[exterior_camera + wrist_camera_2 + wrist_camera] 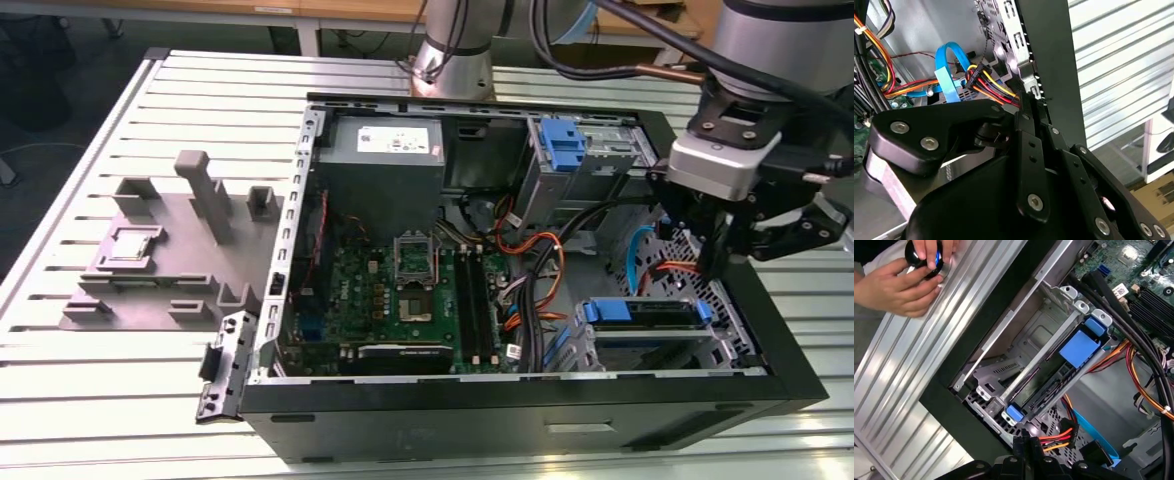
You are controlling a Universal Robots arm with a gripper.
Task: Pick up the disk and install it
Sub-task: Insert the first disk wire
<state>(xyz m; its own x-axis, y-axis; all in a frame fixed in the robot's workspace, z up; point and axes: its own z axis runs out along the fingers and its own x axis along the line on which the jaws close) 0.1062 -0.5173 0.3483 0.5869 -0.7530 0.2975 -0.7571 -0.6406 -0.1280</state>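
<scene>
Nearest, the disk (641,318) sits in the drive cage (661,352) at the near corner of the open computer case (534,400), on the exterior view's right. Its blue bracket lies close inside the black wall, and cables (534,290) crowd its other side. Just beyond, the gripper (727,262) hangs by the case's right wall; I cannot tell whether its claw is open or closed. Farthest, the white label on the power supply (387,150) is unreadable.
</scene>
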